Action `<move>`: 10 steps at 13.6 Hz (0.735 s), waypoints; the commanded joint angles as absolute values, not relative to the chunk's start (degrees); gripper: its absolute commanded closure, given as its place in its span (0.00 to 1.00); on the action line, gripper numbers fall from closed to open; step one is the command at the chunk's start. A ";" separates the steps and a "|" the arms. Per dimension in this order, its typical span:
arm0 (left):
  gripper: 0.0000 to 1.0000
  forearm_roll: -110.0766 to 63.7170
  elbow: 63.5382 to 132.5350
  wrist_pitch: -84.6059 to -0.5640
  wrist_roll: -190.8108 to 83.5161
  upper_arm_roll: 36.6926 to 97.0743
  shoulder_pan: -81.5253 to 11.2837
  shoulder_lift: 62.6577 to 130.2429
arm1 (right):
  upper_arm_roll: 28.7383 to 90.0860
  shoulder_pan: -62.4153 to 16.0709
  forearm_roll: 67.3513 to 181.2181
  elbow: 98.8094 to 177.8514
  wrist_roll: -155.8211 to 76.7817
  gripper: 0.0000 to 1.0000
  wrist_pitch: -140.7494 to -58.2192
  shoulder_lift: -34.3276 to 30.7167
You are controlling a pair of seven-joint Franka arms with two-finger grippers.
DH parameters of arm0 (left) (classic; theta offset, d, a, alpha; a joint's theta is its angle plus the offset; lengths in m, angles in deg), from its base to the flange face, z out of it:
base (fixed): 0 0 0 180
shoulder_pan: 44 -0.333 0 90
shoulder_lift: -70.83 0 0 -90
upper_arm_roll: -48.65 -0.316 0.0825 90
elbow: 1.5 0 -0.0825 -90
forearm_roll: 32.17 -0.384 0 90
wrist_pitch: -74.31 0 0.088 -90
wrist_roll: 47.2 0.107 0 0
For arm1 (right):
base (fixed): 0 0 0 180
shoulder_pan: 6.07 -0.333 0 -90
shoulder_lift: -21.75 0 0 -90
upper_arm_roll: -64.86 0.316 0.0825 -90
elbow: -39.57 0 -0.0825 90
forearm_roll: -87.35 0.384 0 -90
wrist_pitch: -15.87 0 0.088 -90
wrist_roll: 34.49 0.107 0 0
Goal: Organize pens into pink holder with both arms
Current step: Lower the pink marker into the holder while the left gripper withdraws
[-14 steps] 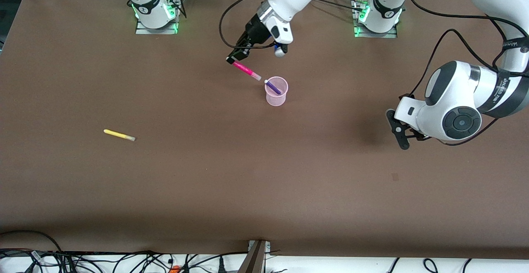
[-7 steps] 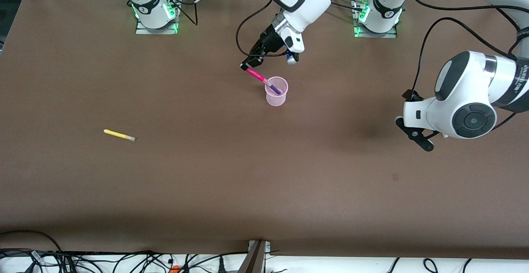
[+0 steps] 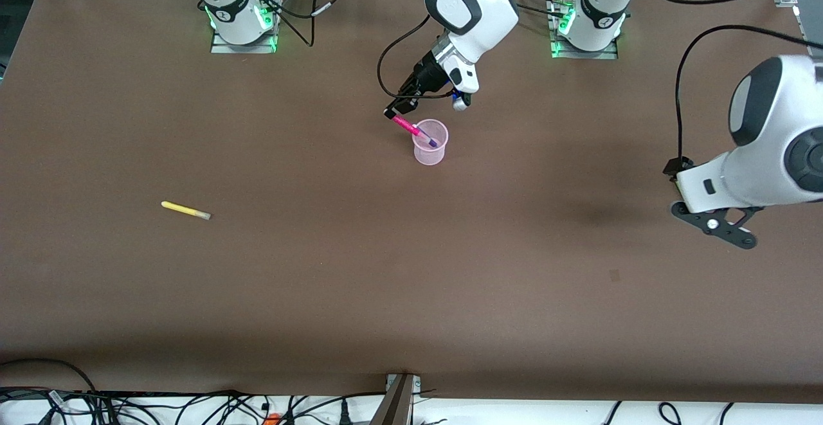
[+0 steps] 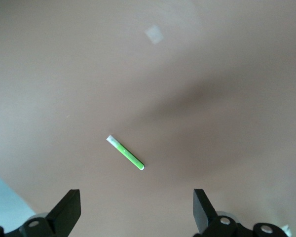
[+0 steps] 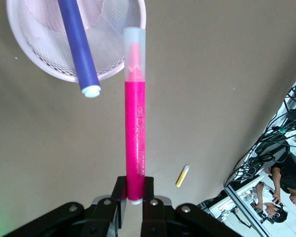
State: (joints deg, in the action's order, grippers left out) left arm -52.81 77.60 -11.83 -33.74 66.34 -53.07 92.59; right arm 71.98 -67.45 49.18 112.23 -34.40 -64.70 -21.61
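One pen [image 3: 432, 141] in holder [image 3: 429, 152]; another pen [image 3: 185, 210] toward right arm's end.

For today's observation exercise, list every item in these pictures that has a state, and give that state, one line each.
Pink holder: upright on table, purple pen inside.
Purple pen: leaning in holder.
Magenta pen: held tilted, cap end over holder's rim.
Yellow pen: lying on table, toward the right arm's end.
Green pen: lying on table.
Right hand: shut on magenta pen.
Left hand: open, above green pen.

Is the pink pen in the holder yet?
Not fully. The right gripper holds the pink pen tilted, its cap tip just over the holder rim, beside the purple pen already inside.
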 commanded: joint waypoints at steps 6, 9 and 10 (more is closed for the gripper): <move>0.00 -34.12 97.37 -24.54 -53.44 53.66 -47.51 69.26 | 71.10 -70.14 47.54 110.32 -31.50 1.00 -65.87 -24.30; 0.00 -37.87 98.43 -26.85 -45.22 53.39 -47.42 67.93 | 71.10 -70.32 47.36 110.32 -31.76 1.00 -65.51 -24.40; 0.00 -37.88 98.87 -26.93 -43.35 52.52 -47.42 67.58 | 70.75 -70.41 47.27 110.24 -31.59 1.00 -65.95 -24.40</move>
State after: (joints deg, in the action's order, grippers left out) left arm -36.60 96.08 -24.87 -47.96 54.04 -48.47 69.00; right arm 71.76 -69.46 48.34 111.97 -32.03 -66.46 -23.72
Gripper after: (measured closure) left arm 0.000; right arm 0.833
